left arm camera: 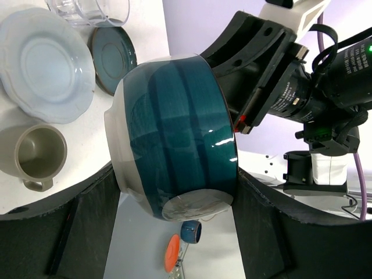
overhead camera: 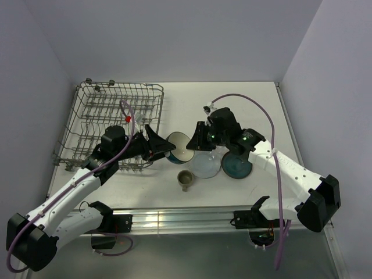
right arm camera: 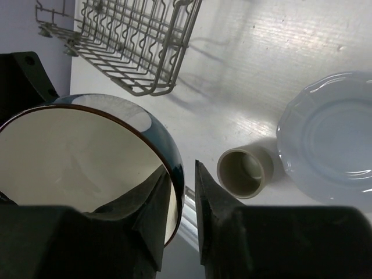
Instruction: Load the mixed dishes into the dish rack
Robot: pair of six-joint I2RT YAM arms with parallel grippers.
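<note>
You have the cream-inside dark-rimmed bowl (overhead camera: 177,148) lifted on its side over the middle of the desk (overhead camera: 244,104), just off the near right corner of the dish rack (overhead camera: 116,113), which fills the far left corner. Your left end effector (overhead camera: 159,145) is clamped across the bowl's teal wall, likely so it can carry it edge-on into the tines. Your right end effector (right arm camera: 183,203) only straddles the rim, with a gap on one side, so it isn't gripping. This looks like a handover. The small olive-brown mug (overhead camera: 186,179) and pale blue plate (overhead camera: 206,165) wait near the front edge.
</note>
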